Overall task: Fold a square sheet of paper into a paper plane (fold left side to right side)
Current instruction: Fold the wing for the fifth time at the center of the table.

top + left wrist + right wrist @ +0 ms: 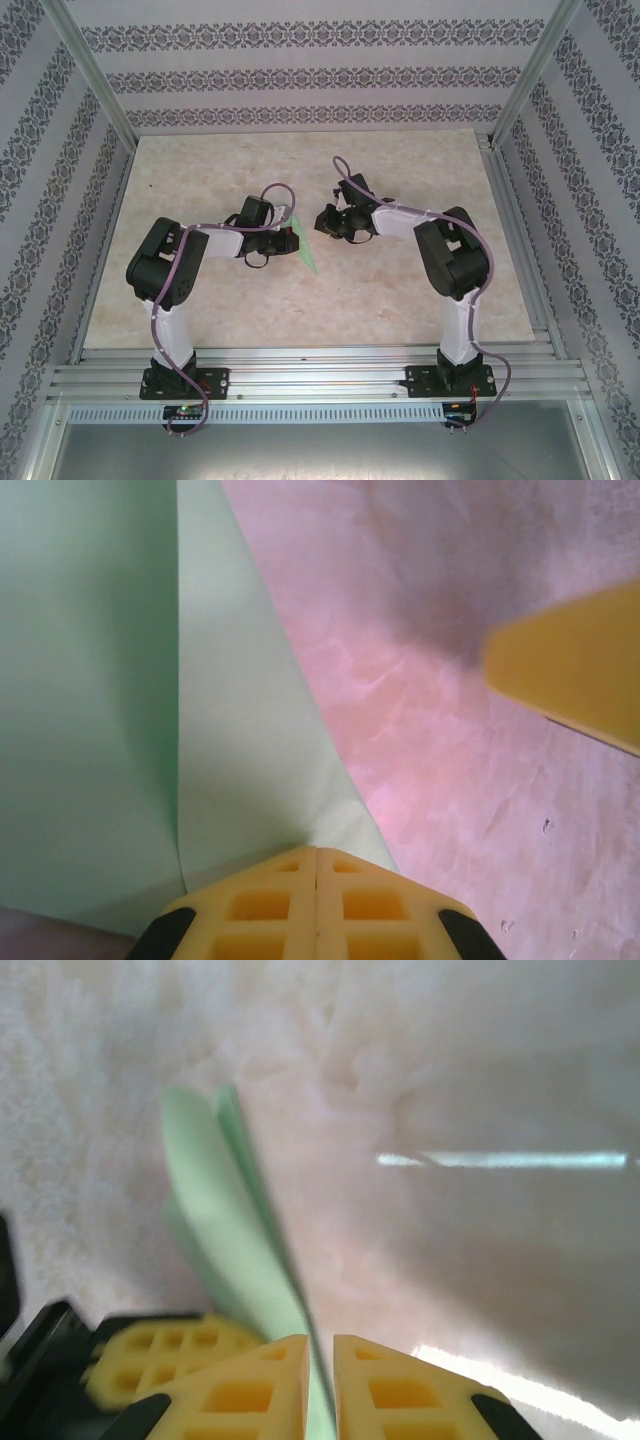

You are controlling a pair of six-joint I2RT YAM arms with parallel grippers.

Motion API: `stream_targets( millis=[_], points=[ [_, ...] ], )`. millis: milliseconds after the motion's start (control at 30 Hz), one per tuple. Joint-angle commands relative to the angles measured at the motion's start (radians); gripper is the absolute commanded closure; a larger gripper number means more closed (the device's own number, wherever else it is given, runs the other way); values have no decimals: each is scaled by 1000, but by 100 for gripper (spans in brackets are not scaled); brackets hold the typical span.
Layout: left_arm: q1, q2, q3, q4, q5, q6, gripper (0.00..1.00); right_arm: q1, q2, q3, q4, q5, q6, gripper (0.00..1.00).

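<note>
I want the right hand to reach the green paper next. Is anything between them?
Nothing visible does. The right hand sits just right of the paper plane with bare table between; the left hand is shut on the plane's left side.
</note>
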Motion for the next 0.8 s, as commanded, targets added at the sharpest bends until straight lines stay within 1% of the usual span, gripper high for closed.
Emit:
stream_targets(
  millis=[0, 133, 300, 567, 700, 767],
  points=[
    [-38, 80, -46, -103, -118, 28, 100, 47, -102, -98, 45, -41, -8, 85],
    [-38, 59, -46, -118, -124, 33, 100, 109, -106, -158, 76, -52, 21, 85],
    [-38, 56, -43, -120, -124, 33, 100, 127, -39, -148, 118, -34, 49, 85],
    [-38, 46, -42, -120, -116, 36, 100, 126, 43, -145, 28, 28, 25, 85],
    [-30, 8, -21, -142, -93, 40, 100, 126, 51, -173, -23, 32, 17, 85],
    [-22, -27, -3, -147, -61, 32, 97, 126, 40, -194, -43, 38, 9, 85]
  ],
)
